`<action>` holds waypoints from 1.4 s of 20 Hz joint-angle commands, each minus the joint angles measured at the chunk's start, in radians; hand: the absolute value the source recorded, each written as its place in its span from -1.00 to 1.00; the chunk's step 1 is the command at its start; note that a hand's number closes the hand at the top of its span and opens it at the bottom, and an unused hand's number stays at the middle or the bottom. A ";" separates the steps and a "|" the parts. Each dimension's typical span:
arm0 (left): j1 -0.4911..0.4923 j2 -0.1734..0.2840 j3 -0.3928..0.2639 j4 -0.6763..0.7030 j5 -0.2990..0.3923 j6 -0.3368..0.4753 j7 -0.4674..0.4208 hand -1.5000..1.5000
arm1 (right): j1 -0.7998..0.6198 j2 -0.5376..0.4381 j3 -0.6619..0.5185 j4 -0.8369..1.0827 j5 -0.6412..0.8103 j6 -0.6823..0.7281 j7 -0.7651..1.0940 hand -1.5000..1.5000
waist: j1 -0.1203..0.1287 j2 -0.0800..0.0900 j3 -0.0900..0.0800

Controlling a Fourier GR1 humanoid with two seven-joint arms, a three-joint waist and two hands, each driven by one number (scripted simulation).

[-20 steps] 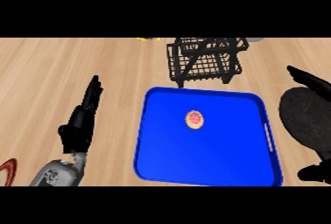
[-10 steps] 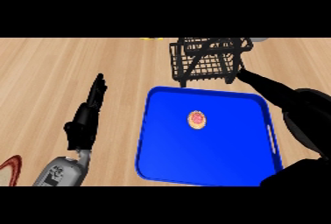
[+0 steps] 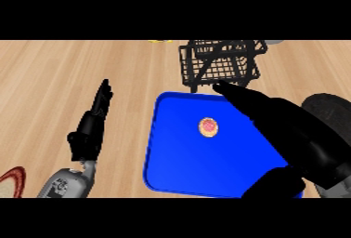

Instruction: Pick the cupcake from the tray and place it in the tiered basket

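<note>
A small cupcake (image 3: pixel 208 127) with pink top sits near the middle of the blue tray (image 3: pixel 178 153). Behind the tray stands the black wire tiered basket (image 3: pixel 221 62). My right hand (image 3: pixel 274 116) stretches over the tray's right half with fingers straight, their tips near the tray's far edge, just right of and above the cupcake; it holds nothing. My left hand (image 3: pixel 93 123) is held open above the wooden counter to the left of the tray, fingers pointing away from me.
A reddish rim of a plate or bowl (image 3: pixel 12 179) shows at the lower left corner. A yellow object (image 3: pixel 162 41) and a grey object (image 3: pixel 274 42) peek in at the far edge of the wooden counter (image 3: pixel 55 74).
My right hand has swung in from the right edge across the tray toward the cupcake and the basket. The left hand has barely shifted.
</note>
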 commanded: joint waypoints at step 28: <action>0.055 -0.070 0.050 -0.069 -0.093 -0.045 0.034 0.00 | 0.037 0.070 0.156 0.144 0.400 0.134 -0.053 -1.00 | -0.002 0.001 0.001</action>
